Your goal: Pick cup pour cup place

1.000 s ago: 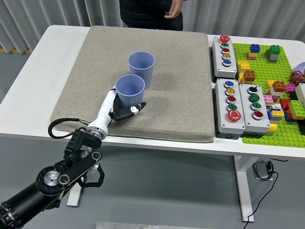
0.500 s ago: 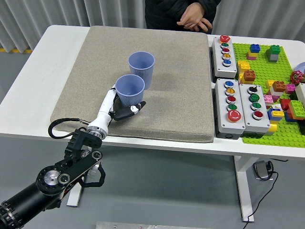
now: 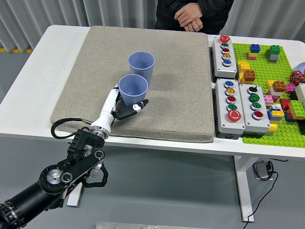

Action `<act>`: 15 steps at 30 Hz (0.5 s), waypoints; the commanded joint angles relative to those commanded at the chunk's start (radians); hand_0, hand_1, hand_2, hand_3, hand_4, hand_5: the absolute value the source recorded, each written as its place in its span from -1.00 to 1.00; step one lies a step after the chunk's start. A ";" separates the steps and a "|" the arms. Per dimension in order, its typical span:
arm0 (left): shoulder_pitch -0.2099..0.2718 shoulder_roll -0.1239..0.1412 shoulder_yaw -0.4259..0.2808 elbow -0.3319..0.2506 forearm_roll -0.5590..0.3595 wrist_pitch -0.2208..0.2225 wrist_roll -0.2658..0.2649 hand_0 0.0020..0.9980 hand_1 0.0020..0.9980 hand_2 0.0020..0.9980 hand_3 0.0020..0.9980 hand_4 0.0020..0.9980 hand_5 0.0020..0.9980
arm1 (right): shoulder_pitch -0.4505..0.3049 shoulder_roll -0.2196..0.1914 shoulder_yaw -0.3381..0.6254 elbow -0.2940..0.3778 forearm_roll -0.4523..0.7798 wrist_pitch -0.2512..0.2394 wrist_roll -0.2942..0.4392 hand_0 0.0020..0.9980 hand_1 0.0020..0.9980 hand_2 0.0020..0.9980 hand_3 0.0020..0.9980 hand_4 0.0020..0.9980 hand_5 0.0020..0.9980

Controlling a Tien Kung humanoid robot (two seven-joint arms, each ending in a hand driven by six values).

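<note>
Two blue cups on mat; left robot hand (image 3: pixel 125 108) clamped round near cup (image 3: pixel 133 90) (upright), far cup (image 3: pixel 141 65) just behind.

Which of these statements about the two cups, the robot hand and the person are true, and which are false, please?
1. The left robot hand grips the near cup. True.
2. The far cup lies tipped on its side. False: it stands upright.
3. Both cups sit on the beige mat. True.
4. The person's hands are holding a cup. False: they are clasped together at the table's far edge.
</note>
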 joint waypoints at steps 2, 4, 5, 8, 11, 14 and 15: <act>0.002 -0.002 0.002 0.001 -0.004 0.006 -0.004 0.50 0.41 0.51 0.52 0.79 -0.44 | 0.000 0.000 0.001 0.000 -0.002 0.001 -0.001 0.39 0.26 0.19 0.18 -1.00 -0.41; 0.002 -0.002 0.003 0.001 -0.007 0.010 -0.008 0.50 0.41 0.51 0.52 0.79 -0.44 | -0.001 0.000 0.001 0.000 -0.003 0.001 -0.001 0.39 0.26 0.19 0.18 -1.00 -0.41; 0.003 -0.002 0.004 0.001 -0.011 0.014 -0.010 0.50 0.41 0.51 0.52 0.79 -0.44 | -0.001 0.000 0.001 0.000 -0.004 0.001 -0.001 0.39 0.26 0.19 0.18 -1.00 -0.41; 0.005 -0.003 0.005 0.002 -0.025 0.021 -0.021 0.41 0.28 0.30 0.28 0.78 -0.44 | -0.001 0.000 0.001 0.000 -0.004 0.001 -0.002 0.39 0.26 0.19 0.17 -1.00 -0.41; 0.008 -0.004 0.007 0.003 -0.043 0.031 -0.037 0.41 0.28 0.30 0.28 0.78 -0.44 | -0.002 0.001 0.002 0.000 -0.006 0.001 -0.002 0.39 0.26 0.19 0.17 -1.00 -0.41; 0.009 -0.005 0.008 0.001 -0.056 0.040 -0.053 0.26 0.06 0.06 0.03 0.76 -0.47 | -0.001 0.000 0.002 0.000 -0.006 0.001 -0.002 0.39 0.26 0.19 0.17 -1.00 -0.41; 0.010 -0.005 0.007 0.000 -0.058 0.042 -0.055 0.26 0.06 0.06 0.03 0.76 -0.47 | -0.001 0.001 0.002 0.000 -0.006 0.001 -0.002 0.39 0.26 0.19 0.17 -1.00 -0.41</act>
